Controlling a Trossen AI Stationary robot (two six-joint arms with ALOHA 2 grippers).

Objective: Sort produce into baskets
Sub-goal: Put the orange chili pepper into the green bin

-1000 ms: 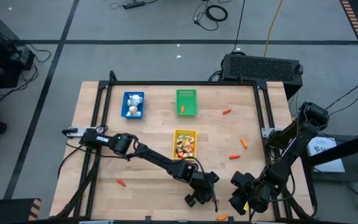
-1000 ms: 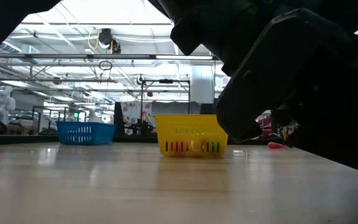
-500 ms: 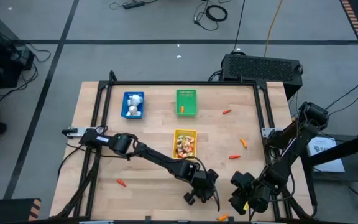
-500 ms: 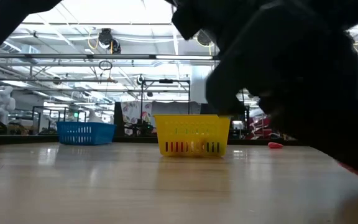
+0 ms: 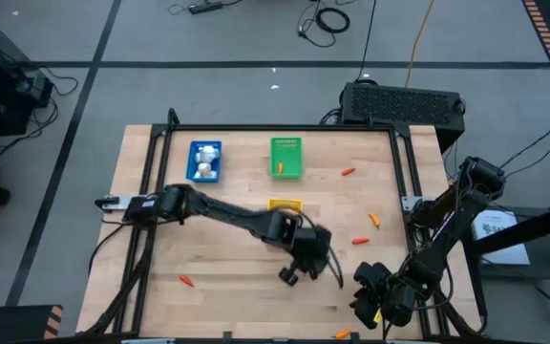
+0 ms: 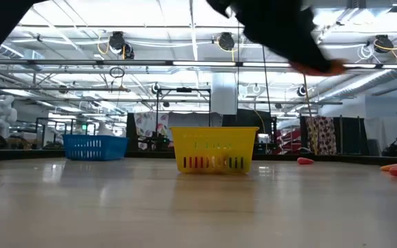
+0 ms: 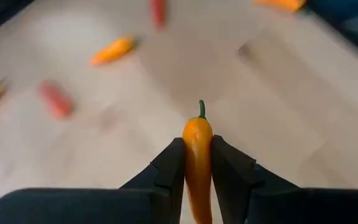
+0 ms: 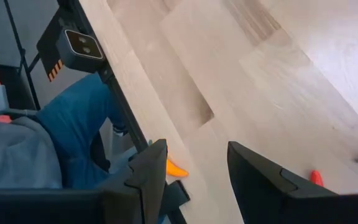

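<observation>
White bulbs (image 5: 204, 170) in blue basket (image 5: 204, 146); orange piece (image 5: 279, 169) in green basket (image 5: 287, 145).

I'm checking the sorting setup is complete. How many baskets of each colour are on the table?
blue basket: 1
green basket: 1
yellow basket: 1, partly hidden under the left arm
Total: 3
</observation>
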